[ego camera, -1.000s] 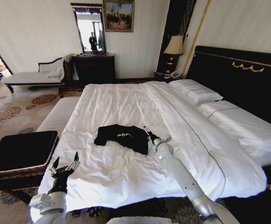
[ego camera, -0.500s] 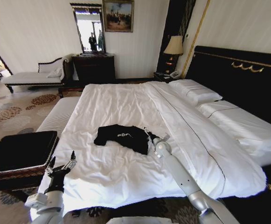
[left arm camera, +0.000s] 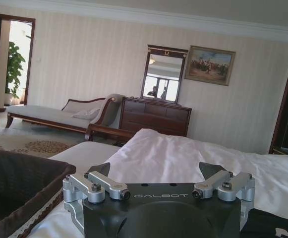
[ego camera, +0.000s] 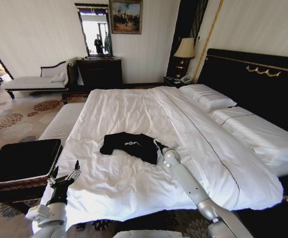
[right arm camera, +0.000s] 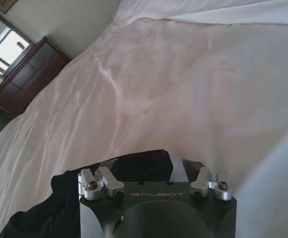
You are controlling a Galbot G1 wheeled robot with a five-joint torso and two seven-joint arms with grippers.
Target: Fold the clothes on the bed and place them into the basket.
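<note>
- Black cotton on white sheets: the T-shirt [ego camera: 130, 146] lies crumpled on the near half of the bed [ego camera: 134, 109], lettering up, well short of the pillows [ego camera: 206, 97].
- Soft and light by the look of it, so it should drape and drag rather than lift flat. I'd judge a pinch at a sleeve edge or hem corner the best hold, since a grab mid-cloth would just bunch it.
- Right gripper [ego camera: 158, 144] sits at the shirt's edge on the pillow side, and from above I can't read its fingers.
- Its own wrist camera settles that: the right gripper [right arm camera: 146, 168] is spread, one fingertip over the dark cloth, the other over bare sheet, nothing pinched.
- Left gripper [ego camera: 64, 173] hovers at the bed's near corner, well apart from the shirt, fingers parted.
- From its wrist the left gripper [left arm camera: 153, 171] looks the same, jaws wide and empty, with the basket [left arm camera: 20, 183] just beside it off the bed's edge.
- Overhead, the basket [ego camera: 22, 161] stands beside the bed on the left gripper's side, black lining showing.
</note>
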